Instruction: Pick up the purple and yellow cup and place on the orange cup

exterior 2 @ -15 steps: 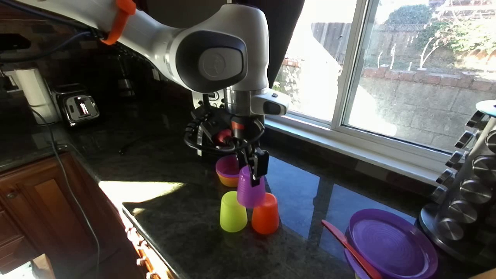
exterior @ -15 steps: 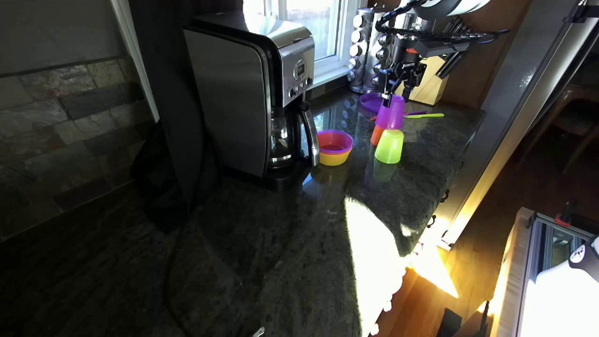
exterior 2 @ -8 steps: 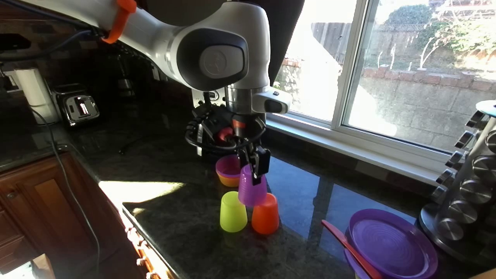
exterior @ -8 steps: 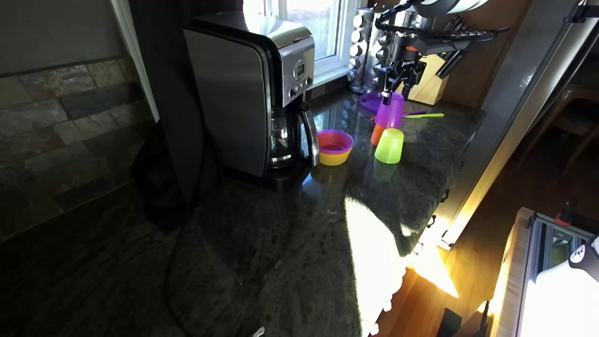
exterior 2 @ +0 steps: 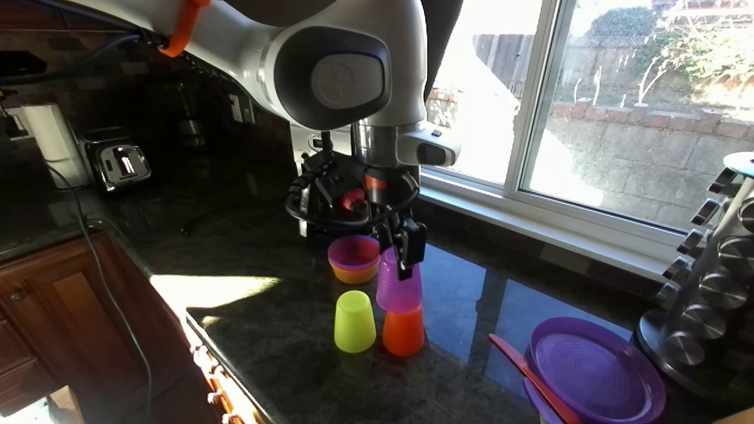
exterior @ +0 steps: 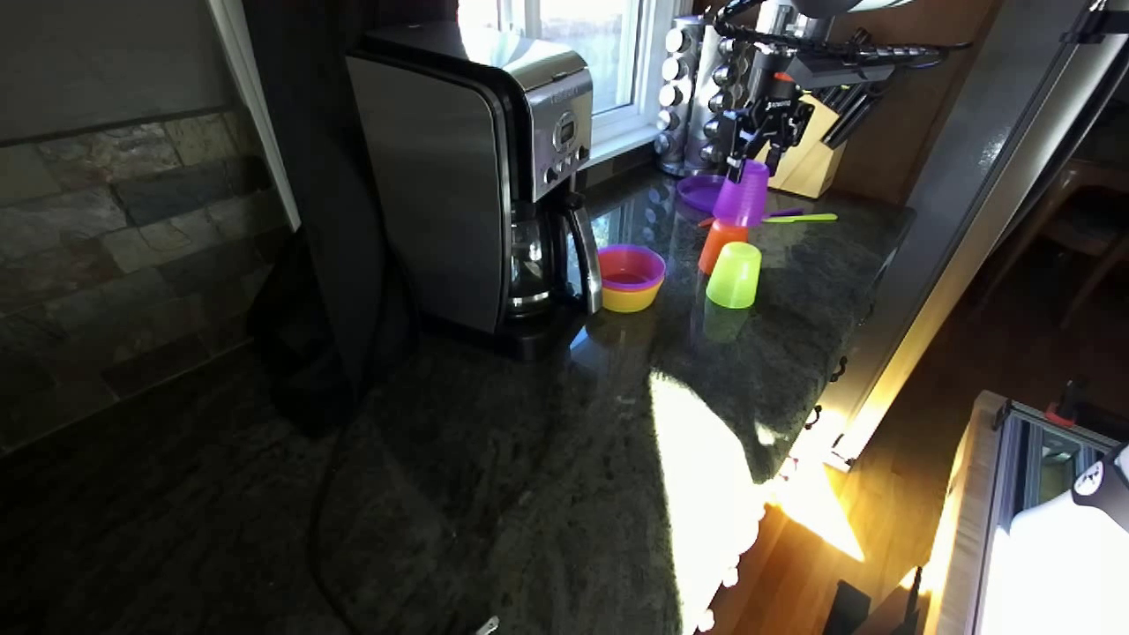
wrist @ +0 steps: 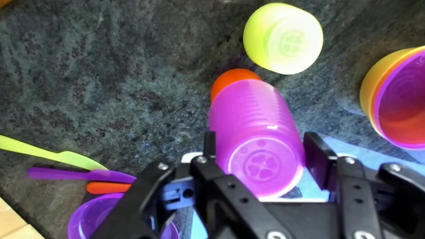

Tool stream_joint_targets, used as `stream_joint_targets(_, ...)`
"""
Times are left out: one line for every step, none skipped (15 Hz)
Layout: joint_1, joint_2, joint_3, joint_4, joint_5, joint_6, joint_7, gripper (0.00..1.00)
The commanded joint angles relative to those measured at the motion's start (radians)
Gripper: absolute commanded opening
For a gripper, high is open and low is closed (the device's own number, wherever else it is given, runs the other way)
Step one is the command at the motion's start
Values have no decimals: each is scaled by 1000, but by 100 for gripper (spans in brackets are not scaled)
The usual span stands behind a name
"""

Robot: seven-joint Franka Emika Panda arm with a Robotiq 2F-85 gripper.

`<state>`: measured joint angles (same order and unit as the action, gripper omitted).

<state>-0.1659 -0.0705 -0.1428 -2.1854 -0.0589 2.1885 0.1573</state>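
The gripper is clamped on opposite sides of the purple cup, which is held mouth down, clear of the dark stone counter. The purple cup is above the orange cup, itself inverted on the counter; in the wrist view only a crescent of orange shows past the purple rim, and whether the two touch cannot be told from these angles. The lime-yellow cup, also inverted, stands just beside the orange cup, a narrow gap between them. Nested bowls stand next to the coffee maker in an exterior view. A red knife lies at the edge of a purple plate, well apart from the cups.
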Motion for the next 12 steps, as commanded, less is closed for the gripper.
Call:
stream_joint_targets(0, 37, -8, 25, 22, -30, 6, 41)
stream_joint_targets(1, 46, -8, 28, 26, -29, 6, 41)
stream_joint_targets(2, 58, -7, 32, 27, -31, 5, 41)
stream_joint_targets(2, 68, -7, 36, 26, -32, 9, 41)
stream_joint_targets(2, 79, -7, 39, 23, -31, 14, 41)
stream_joint_targets(2, 89, -7, 43, 24, -31, 16, 41)
stream_joint_targets(2, 98, -8, 46, 25, -32, 18, 41)
stream_joint_targets(2, 106, -8, 48, 25, -29, 23, 41)
stream_joint_targets(2, 114, -8, 50, 30, -27, 25, 41)
stream_joint_targets(3, 121, -8, 53, 33, -25, 29, 41)
stream_joint_targets(3, 129, -8, 57, 36, -25, 30, 41)
stream_joint_targets(3, 136, -8, 60, 37, -25, 33, 41)
